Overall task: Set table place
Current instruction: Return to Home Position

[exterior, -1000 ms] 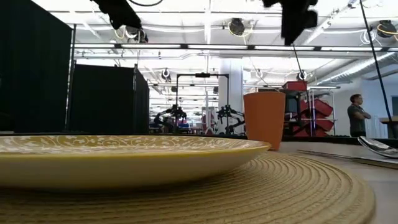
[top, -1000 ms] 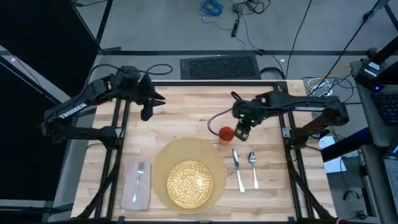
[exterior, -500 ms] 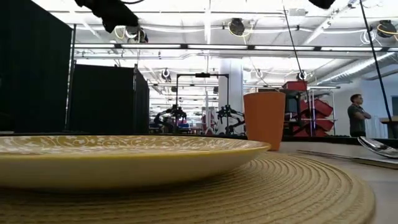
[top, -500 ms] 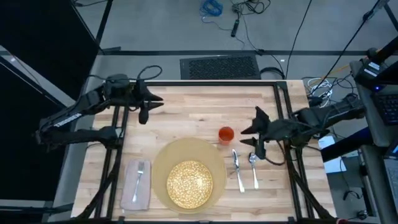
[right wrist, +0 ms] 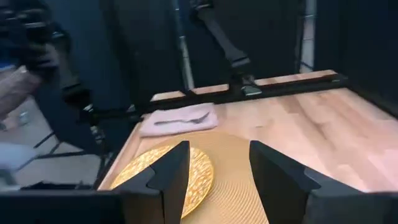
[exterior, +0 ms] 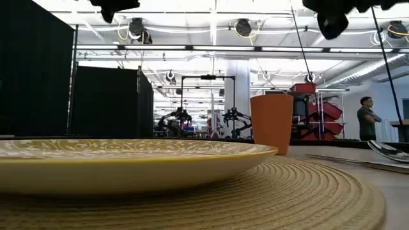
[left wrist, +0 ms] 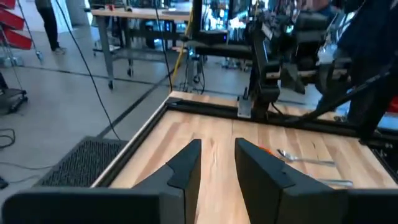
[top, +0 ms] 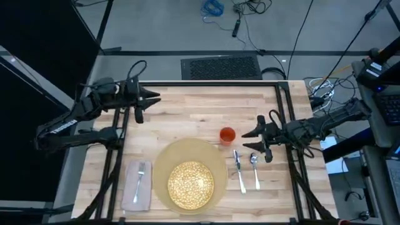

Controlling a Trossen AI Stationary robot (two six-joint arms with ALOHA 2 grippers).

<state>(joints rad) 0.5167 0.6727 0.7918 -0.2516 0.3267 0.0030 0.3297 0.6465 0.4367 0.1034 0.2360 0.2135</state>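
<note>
While the left hand [top: 147, 106] and right hand [top: 249, 140] hang released and empty, the place looks set: cup [top: 227, 134], knife [top: 239, 172] and spoon [top: 255, 165] sit on the worktop [top: 200, 106] just beside the right hand, with the mat [top: 167, 156], plate [top: 190, 183], napkin [top: 132, 194] and fork [top: 141, 178] beyond. Only parking the arms seems left.

Plate [exterior: 128, 165], mat [exterior: 287, 199] partly outside the low view

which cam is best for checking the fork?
High view: the whole fork lies along the napkin, left of the mat. Right wrist view shows it too, on the napkin beyond the plate. Low and left wrist views don't show it.
</note>
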